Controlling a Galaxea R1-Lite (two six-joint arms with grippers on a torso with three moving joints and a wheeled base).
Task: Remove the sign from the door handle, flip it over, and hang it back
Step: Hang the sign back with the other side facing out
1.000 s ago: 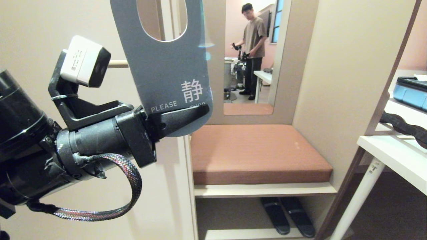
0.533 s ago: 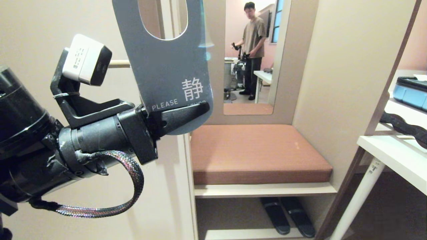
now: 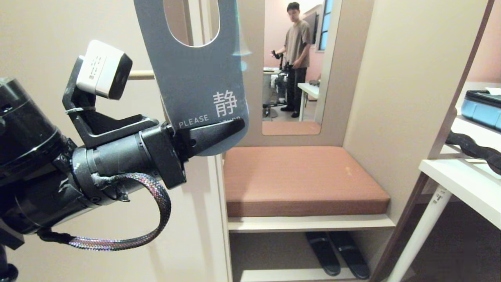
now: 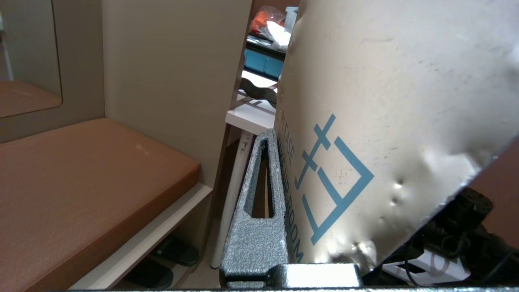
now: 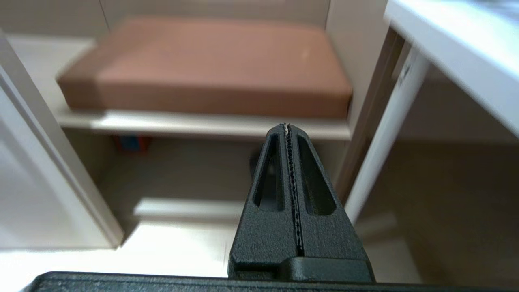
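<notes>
My left gripper [image 3: 234, 127] is shut on the lower rounded end of the sign [image 3: 195, 74] and holds it upright in front of the door. Toward the head camera the sign shows its blue-grey side, with white "PLEASE" lettering and the oval hole at the top. The left wrist view shows its white side [image 4: 385, 101] with blue "MAKE UP ROOM" print, pressed against one finger [image 4: 259, 227]. A short piece of the cream door handle [image 3: 141, 74] shows to the left of the sign, below the hole. The sign is not hanging on the handle. My right gripper [image 5: 287, 128] is shut and empty, low in front of the bench.
A bench with a brown cushion [image 3: 301, 176] fills the alcove to the right of the door [image 3: 35, 35], with dark slippers [image 3: 336, 254] under it. A mirror [image 3: 291, 117] above it shows a person. At the right stands a white table [image 3: 462, 180] with a blue case [image 3: 481, 109].
The left gripper and the sign have barely moved. The grip on the sign's lower end is unchanged.
</notes>
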